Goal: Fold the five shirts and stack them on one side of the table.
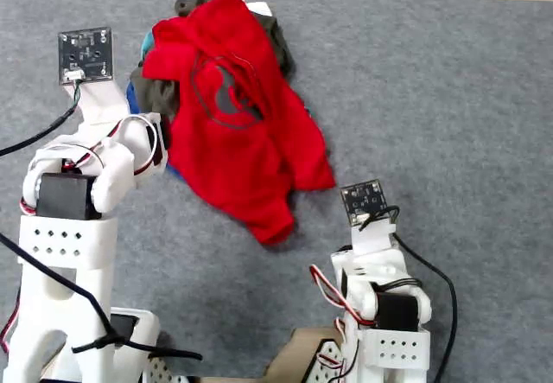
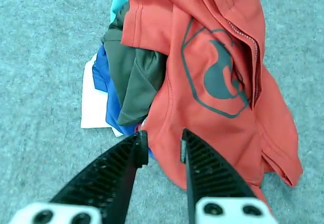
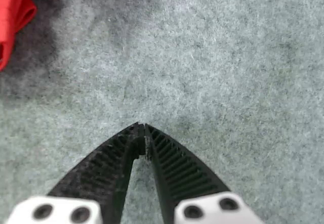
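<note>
Have red shirt [image 1: 238,132] crumpled atop the heap near the worktop's [image 1: 432,98] far edge, left of middle, spilling toward the centre. Under it see grey-green shirt [image 2: 134,77], blue shirt [image 2: 109,100], white shirt [image 2: 93,105], sliver of teal shirt [image 2: 120,1]. Left gripper [image 2: 161,145] over the red shirt's hem: jaws parted a little, gripping nothing. Right gripper [image 3: 142,130] over bare worktop toward the near edge: jaws pressed together, empty.
</note>
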### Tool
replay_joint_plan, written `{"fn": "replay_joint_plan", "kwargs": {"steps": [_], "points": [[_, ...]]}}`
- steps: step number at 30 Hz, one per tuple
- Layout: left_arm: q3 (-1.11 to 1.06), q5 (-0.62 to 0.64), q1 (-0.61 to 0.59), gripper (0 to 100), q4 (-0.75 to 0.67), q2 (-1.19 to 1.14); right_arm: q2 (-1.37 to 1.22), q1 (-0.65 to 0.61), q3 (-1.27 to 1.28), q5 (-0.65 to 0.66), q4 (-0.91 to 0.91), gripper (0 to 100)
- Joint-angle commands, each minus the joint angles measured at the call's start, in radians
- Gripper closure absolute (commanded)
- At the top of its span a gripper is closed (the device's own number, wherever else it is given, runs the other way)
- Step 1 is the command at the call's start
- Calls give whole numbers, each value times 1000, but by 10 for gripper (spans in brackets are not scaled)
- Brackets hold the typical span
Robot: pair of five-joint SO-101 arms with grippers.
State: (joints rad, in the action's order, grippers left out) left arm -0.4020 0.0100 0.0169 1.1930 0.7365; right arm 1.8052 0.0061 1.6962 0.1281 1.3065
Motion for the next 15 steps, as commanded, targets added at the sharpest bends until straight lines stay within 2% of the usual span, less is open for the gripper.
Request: {"fn": "replay_joint_plan", "kwargs": {"steps": [1,15], "points": [[49,34,6,874,-18,-1,90,-1,-5,-9,6,994],[26,34,5,874,-20,-13,90,-1,-5,-9,6,994]]}}
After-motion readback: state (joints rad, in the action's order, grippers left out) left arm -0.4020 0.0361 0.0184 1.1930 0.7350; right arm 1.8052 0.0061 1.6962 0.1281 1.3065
